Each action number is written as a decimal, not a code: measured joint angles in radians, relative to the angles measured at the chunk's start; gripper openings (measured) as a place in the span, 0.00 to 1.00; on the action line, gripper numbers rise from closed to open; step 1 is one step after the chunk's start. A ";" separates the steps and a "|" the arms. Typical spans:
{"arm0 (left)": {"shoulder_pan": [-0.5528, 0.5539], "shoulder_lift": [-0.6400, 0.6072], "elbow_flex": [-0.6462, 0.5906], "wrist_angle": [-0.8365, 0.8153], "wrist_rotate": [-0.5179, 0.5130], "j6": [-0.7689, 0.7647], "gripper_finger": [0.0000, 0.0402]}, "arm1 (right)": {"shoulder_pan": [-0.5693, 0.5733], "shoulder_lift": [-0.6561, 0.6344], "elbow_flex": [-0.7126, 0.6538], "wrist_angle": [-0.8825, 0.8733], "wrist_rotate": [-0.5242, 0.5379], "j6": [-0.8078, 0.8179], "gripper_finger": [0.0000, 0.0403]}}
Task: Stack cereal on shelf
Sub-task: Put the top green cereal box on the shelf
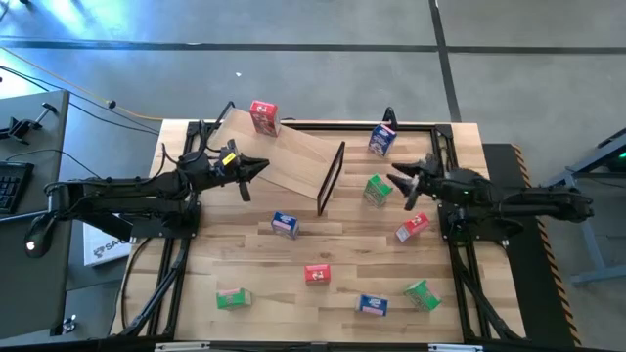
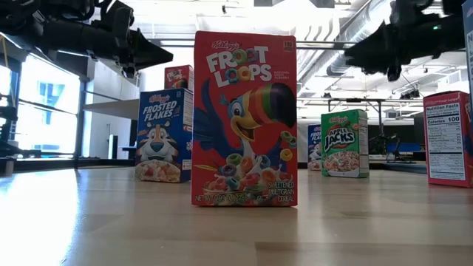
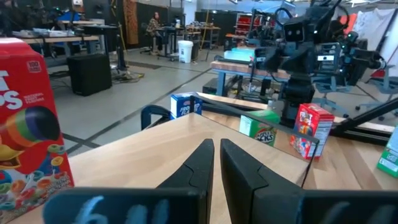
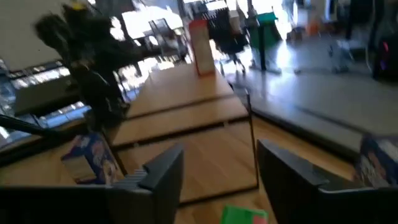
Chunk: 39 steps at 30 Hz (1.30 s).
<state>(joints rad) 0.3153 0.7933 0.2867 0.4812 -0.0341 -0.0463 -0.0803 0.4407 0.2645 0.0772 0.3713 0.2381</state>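
Note:
The plywood shelf [image 1: 284, 156] lies tilted at the table's far middle, its black frame end [image 1: 331, 178] toward the right. One red cereal box [image 1: 263, 116] stands on the shelf's far left end and also shows in the left wrist view [image 3: 25, 124]. My left gripper [image 1: 262, 166] is shut and empty over the shelf's near left part. My right gripper [image 1: 399, 186] is open and empty, just right of a green box [image 1: 377, 189] that stands on the table; the box's top shows low between the fingers in the right wrist view [image 4: 242, 214]. Other boxes stand scattered on the table.
A blue box [image 1: 381, 139] stands at the far right, a red one [image 1: 412, 227] near my right arm, a blue one [image 1: 285, 224] at the middle. A red box [image 1: 317, 274], a green [image 1: 233, 298], a blue [image 1: 372, 305] and a green [image 1: 422, 293] stand along the near side.

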 joint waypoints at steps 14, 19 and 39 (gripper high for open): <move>0.000 0.000 0.000 -0.014 0.000 0.051 0.05 | -0.001 0.508 0.442 -0.637 0.055 0.370 0.75; 0.000 0.000 0.000 -0.025 0.000 0.051 0.05 | -0.011 0.663 0.558 -0.771 -0.031 0.441 0.75; 0.000 0.000 0.001 -0.067 -0.005 0.077 0.05 | -0.025 0.944 0.696 -0.976 -0.168 0.596 0.74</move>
<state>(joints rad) 0.3149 0.7937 0.2874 0.4146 -0.0391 0.0303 -0.1051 1.3842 0.9604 -0.8987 0.2031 0.8339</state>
